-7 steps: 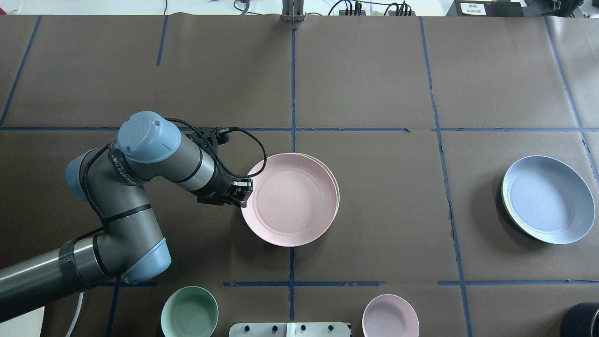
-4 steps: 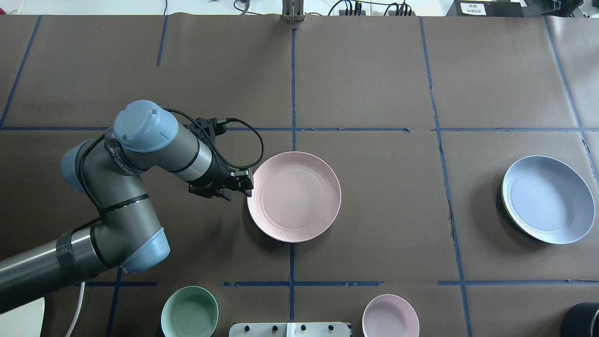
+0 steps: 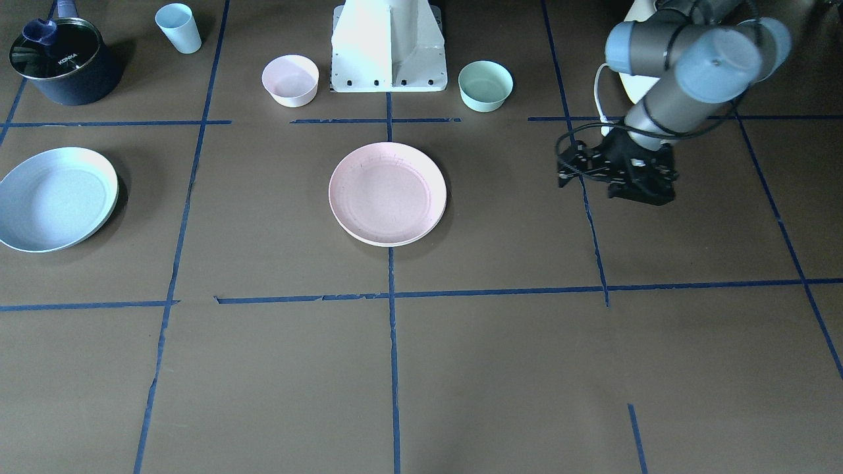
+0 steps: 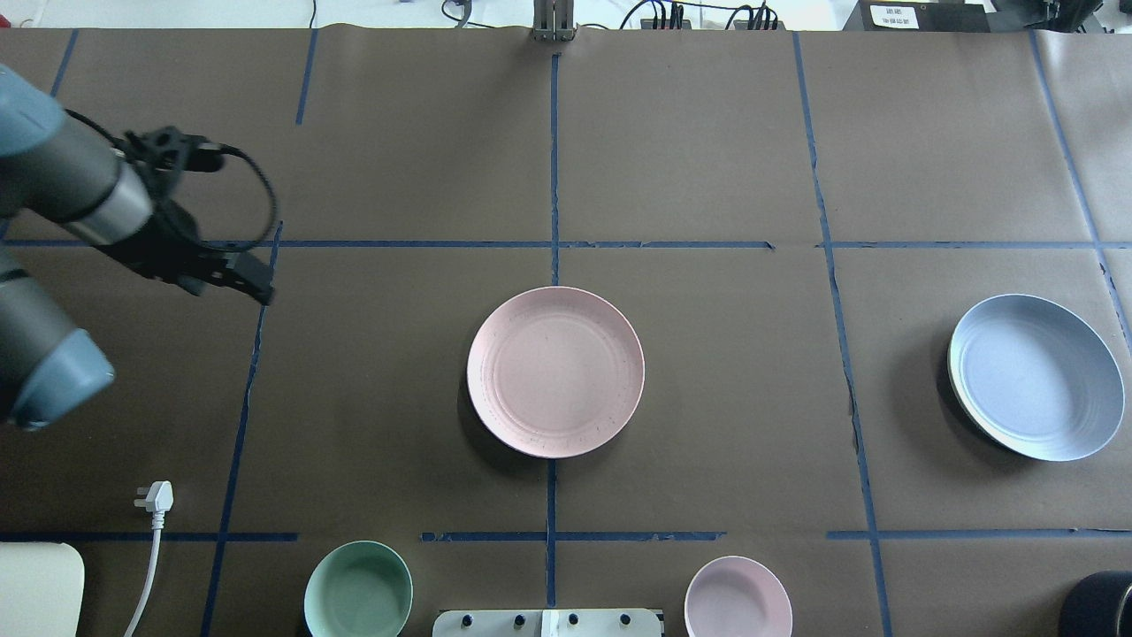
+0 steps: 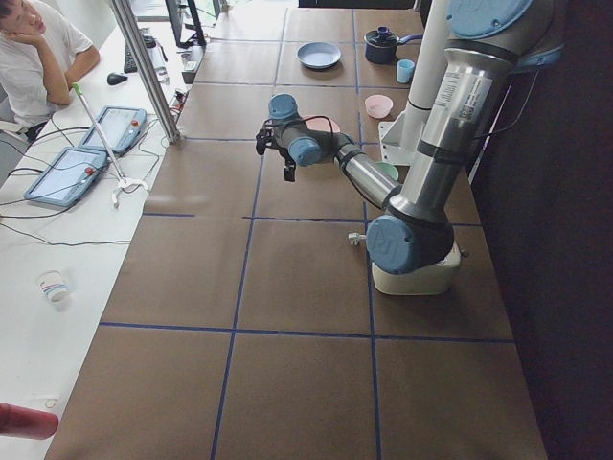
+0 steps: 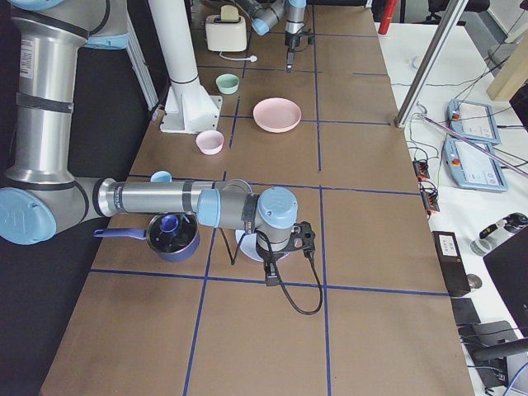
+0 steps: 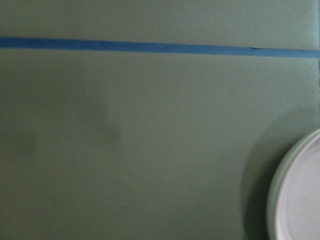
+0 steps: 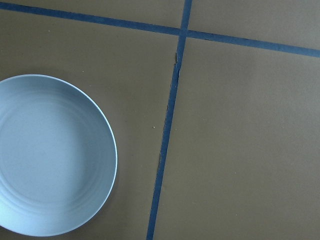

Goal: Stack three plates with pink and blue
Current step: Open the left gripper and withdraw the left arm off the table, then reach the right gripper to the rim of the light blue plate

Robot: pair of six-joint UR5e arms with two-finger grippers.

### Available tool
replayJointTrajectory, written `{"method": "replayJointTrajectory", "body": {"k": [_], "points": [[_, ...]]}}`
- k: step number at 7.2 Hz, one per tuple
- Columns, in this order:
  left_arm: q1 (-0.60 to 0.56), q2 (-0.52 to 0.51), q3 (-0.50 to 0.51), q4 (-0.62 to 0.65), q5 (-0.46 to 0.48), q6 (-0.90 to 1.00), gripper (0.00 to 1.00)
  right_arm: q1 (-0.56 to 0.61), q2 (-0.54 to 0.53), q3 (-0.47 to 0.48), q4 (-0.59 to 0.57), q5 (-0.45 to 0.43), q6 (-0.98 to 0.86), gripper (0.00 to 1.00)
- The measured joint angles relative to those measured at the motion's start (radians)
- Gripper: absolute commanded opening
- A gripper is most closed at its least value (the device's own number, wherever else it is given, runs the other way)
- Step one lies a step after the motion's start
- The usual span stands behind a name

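Note:
The pale pink plate (image 4: 555, 372) lies flat at the table's middle, also in the front view (image 3: 387, 193). It sits on another pink plate (image 3: 402, 239), of which only a thin rim shows. The pale blue plate (image 4: 1035, 376) lies alone at the right, but at the left in the right wrist view (image 8: 50, 155). My left gripper (image 4: 259, 290) hangs open and empty well left of the pink plate, but right of it in the front view (image 3: 642, 196). My right gripper (image 6: 272, 272) shows only in the right side view, above the blue plate; I cannot tell if it is open or shut.
A mint-green bowl (image 4: 358, 591) and a small pink bowl (image 4: 738, 597) stand near the robot base (image 3: 388, 46). A light blue cup (image 3: 178, 27) and a dark pot (image 3: 62, 59) are at the near right. A white plug and cable (image 4: 155, 497) lie at the left.
My left gripper let go of the pink plate's rim and drew far back to the left. The pink plate settled squarely onto the other pink plate. The blue plate has not moved.

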Motion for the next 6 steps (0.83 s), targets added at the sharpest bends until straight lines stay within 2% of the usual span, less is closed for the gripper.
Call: {"method": "replayJointTrajectory", "body": {"k": [2,3,5,6], "points": [[-0.238,0.193,-0.093,0.197,-0.025,0.462,1.0,0.0,0.002,0.002,0.0,0.003,0.002,1.0],[-0.366,0.287,-0.095,0.243,-0.029,0.659,1.0,0.0,0.002,0.002,0.0,0.005,0.003,1.0],[-0.562,0.4,-0.047,0.27,-0.065,0.831,1.0,-0.013,0.001,0.002,0.006,0.018,0.05,1.0],[-0.601,0.425,-0.032,0.271,-0.094,0.851,1.0,-0.042,-0.011,0.004,0.053,0.036,0.136,1.0]]}}
